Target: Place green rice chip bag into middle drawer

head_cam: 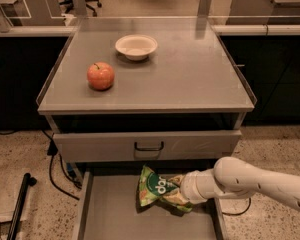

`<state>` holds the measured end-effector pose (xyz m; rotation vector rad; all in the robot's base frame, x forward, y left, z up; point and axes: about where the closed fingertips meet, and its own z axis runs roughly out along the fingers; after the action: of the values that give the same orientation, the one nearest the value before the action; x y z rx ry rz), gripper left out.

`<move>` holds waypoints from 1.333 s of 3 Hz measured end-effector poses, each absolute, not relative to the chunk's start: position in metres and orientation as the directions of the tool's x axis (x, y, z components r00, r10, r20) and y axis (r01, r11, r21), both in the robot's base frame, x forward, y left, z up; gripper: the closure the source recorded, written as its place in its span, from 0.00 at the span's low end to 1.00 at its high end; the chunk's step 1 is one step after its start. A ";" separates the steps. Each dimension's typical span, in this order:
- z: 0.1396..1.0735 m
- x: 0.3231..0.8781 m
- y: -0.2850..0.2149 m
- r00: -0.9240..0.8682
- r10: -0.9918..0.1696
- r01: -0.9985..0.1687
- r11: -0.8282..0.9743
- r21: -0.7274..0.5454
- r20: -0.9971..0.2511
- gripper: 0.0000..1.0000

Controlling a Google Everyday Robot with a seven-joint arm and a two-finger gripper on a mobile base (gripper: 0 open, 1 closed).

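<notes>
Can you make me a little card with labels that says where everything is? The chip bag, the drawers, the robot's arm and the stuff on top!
green rice chip bag: crumpled, over the middle drawer, towards its back right
middle drawer: open, below the drawer front
end effector: low over the middle drawer, against the bag's right side; arm reaches in from the right
apple: on the cabinet top, left side
bowl: white, further back, apart from the apple
drawer front: shut, black handle
</notes>
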<state>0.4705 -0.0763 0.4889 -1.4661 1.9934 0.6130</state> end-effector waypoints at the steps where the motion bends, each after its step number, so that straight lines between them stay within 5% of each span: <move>1: 0.467 0.469 -0.068 -0.159 -0.716 -0.975 0.223 -0.007 -0.680 1.00; 4: 0.407 0.484 -0.074 -0.114 -0.663 -0.987 0.163 0.006 -0.740 1.00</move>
<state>0.4839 -0.0742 0.4071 -1.5631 1.8464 0.6981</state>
